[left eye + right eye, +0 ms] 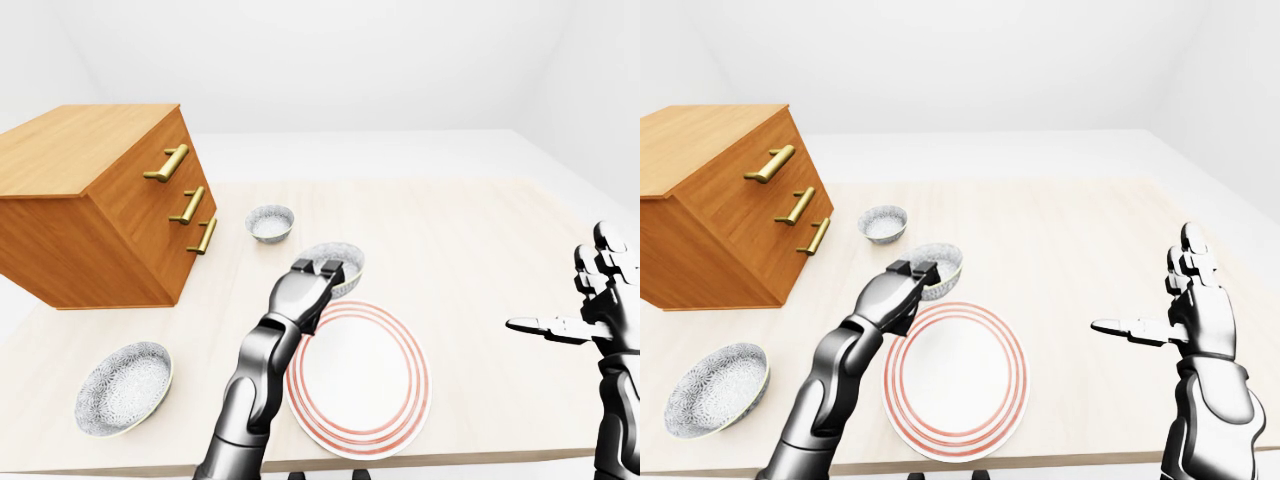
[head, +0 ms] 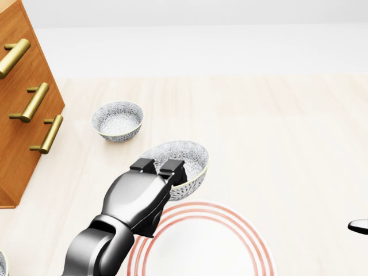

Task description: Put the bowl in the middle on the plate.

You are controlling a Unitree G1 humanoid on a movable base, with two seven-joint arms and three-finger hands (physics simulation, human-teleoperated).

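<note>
The grey-patterned ceramic bowl (image 2: pixel 185 156) hangs just over the upper-left rim of the white plate with red rings (image 2: pixel 221 253). The left hand (image 2: pixel 144 195) holds it there, with its black fingers (image 2: pixel 164 168) hooked over the bowl's near-left rim and clenched on the wall. A pinch on the rim like this lets the bowl be carried upright and leaves its base free to land flat, and it probably needs to go a little further toward the plate's middle before it is let go. The right hand (image 1: pixel 1195 295) hovers well to the right of the plate with its fingers spread and nothing in them, apparently kept out of the way. The other two patterned bowls are untouched, one (image 2: pixel 117 119) above and to the left of the plate and one (image 1: pixel 122 385) to its left. The hand hides the bowl's near wall and the finger opposing the pinch, so how deep the grip goes cannot be told, nor whether the base clears the pale wooden surface (image 2: pixel 282 132). The forearm covers the plate's left edge, and the head view cuts off its lower rim.
</note>
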